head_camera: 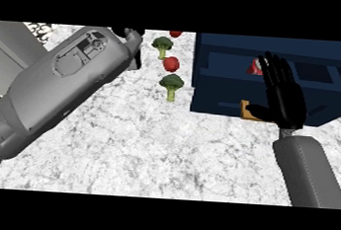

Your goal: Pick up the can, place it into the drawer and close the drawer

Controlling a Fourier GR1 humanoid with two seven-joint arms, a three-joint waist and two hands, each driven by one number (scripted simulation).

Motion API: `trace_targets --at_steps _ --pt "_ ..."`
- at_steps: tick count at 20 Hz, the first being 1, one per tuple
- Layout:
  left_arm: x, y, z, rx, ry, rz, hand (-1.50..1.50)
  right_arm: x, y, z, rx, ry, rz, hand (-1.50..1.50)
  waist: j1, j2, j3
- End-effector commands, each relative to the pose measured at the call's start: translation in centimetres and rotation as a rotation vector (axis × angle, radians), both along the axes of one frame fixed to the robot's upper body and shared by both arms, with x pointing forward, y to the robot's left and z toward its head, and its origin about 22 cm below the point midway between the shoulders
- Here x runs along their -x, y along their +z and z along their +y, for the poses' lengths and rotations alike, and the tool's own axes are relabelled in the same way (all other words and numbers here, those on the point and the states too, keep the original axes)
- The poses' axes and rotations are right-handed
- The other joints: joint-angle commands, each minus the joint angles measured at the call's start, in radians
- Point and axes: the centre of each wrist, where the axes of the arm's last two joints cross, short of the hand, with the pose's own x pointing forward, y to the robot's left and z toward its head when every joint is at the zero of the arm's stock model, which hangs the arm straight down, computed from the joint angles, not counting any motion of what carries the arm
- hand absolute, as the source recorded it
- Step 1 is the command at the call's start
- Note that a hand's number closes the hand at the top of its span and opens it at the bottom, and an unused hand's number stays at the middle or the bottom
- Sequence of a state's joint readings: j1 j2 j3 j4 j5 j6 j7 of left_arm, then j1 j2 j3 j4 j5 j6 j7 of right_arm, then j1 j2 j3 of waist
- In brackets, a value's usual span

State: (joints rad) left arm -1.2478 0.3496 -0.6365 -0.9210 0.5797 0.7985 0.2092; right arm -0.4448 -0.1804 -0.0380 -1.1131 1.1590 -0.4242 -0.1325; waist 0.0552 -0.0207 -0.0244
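Head view: flat-open right hand (283, 94) hides most of the can (254, 67) (left hand's (133, 38) fingers unclear).

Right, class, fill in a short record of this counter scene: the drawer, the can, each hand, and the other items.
drawer: dark blue drawer unit at upper right, drawer open
can: red object inside the drawer, mostly hidden by the right hand; likely the can
right hand: open, fingers straight, against the drawer front
left hand: at the top edge, mostly hidden behind its forearm; fingers unclear
other items: two broccoli pieces, two red vegetables on the marbled counter
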Motion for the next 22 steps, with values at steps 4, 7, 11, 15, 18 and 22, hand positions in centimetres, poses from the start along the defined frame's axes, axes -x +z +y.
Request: trace_targets --at_steps 4,7,11,15,18,22 --pt "1.9 -2.0 1.3 -0.007 0.0 0.04 -1.5 -2.4 -2.2 2.7 -0.035 -0.062 -0.009 -1.5 0.017 0.021 0.026" --pt "1.9 -0.7 2.6 0.001 -0.004 0.026 -1.5 -5.3 -0.4 3.9 -0.027 -0.058 -0.027 -1.5 0.016 0.029 0.026" --pt "2.3 -1.8 5.1 -0.021 0.015 0.054 -1.5 -7.1 1.0 2.2 -0.034 -0.09 -0.046 -1.5 0.015 0.033 0.026" --pt "3.8 -3.2 5.2 -0.011 -0.014 0.044 -1.5 -8.5 2.1 3.4 -0.009 -0.096 -0.072 -1.5 0.03 0.038 0.026" --pt "4.1 -2.5 6.6 -0.015 -0.018 0.047 -1.5 -9.1 2.6 3.5 -0.014 -0.105 -0.081 -1.5 0.031 0.038 0.026" --pt "4.7 -4.3 7.1 -0.023 -0.024 0.059 -1.5 -9.8 3.5 3.5 -0.01 -0.13 -0.094 -1.5 0.046 0.048 0.026"
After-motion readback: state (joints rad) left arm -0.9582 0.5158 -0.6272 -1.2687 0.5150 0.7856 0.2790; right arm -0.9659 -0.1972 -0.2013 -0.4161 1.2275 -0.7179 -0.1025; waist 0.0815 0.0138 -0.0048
